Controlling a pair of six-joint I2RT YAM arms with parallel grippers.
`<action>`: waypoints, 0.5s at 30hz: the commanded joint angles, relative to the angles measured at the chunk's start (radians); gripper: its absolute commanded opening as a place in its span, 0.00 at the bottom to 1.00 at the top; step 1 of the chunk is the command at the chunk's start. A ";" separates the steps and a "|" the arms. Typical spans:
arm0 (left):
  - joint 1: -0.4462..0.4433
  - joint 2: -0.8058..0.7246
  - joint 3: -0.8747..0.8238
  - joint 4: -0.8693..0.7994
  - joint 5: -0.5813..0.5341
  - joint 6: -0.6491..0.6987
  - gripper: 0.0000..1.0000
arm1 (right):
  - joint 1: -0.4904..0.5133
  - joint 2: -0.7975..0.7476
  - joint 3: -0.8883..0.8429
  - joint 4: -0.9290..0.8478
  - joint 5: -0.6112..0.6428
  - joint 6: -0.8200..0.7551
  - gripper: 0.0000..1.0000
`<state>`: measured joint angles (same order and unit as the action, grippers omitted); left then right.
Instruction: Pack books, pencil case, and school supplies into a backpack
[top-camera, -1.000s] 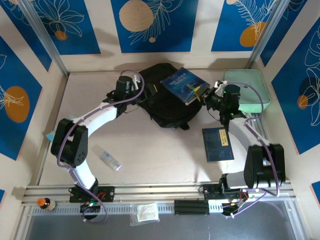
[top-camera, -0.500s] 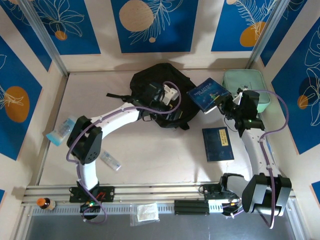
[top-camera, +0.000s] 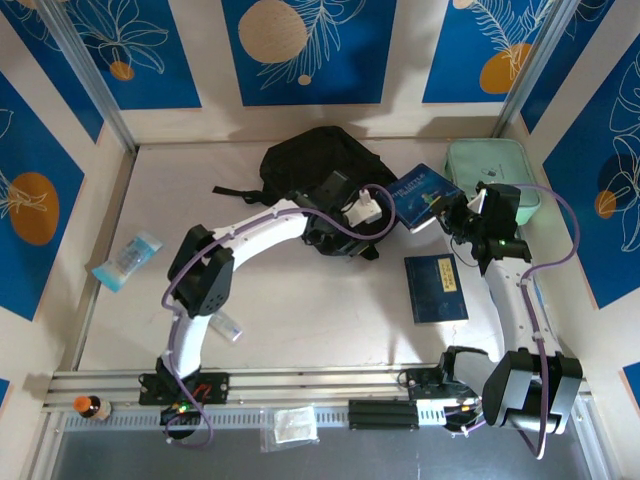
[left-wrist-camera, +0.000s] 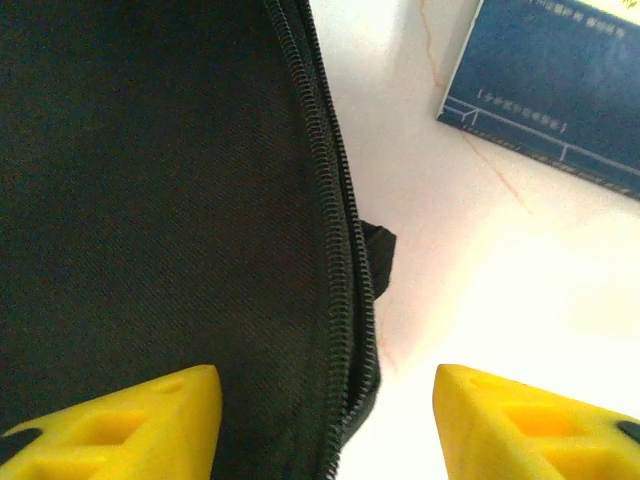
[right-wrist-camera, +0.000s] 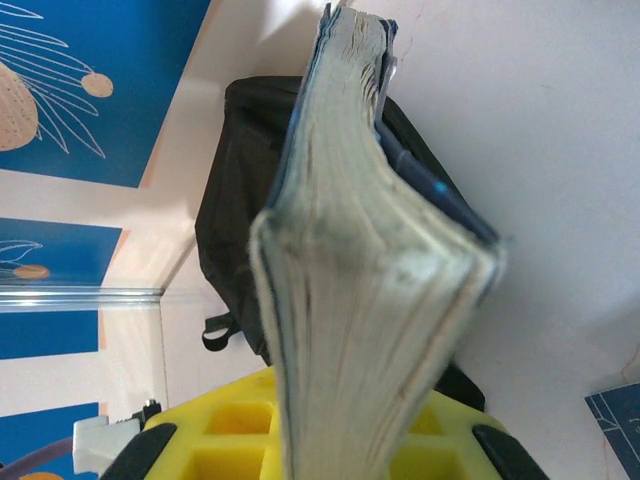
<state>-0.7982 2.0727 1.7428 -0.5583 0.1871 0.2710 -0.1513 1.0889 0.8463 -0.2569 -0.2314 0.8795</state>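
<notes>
- the right gripper (top-camera: 446, 212) squeezes the little prince book (top-camera: 420, 190), at 3 o'clock of the backpack (top-camera: 305, 165).
- the left gripper (left-wrist-camera: 328, 420) has its jaws apart over the backpack's zip (left-wrist-camera: 335, 230).
- a second book (top-camera: 436, 288) lies flat at 6 o'clock of the held one.

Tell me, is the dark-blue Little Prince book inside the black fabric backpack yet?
Out. The right gripper holds the Little Prince book clamped beside the black backpack, not inside it.
</notes>
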 joint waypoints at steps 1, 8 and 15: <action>-0.003 0.030 0.062 -0.075 -0.075 0.066 0.49 | -0.008 -0.030 0.031 0.025 -0.018 -0.016 0.00; -0.002 0.044 0.102 -0.088 -0.084 0.060 0.31 | -0.013 -0.035 0.025 0.026 -0.020 -0.013 0.00; 0.005 0.044 0.116 -0.097 -0.079 0.044 0.19 | -0.013 -0.040 0.019 0.027 -0.022 -0.011 0.00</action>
<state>-0.7979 2.0979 1.8259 -0.6262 0.1211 0.3191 -0.1593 1.0866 0.8463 -0.2604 -0.2314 0.8791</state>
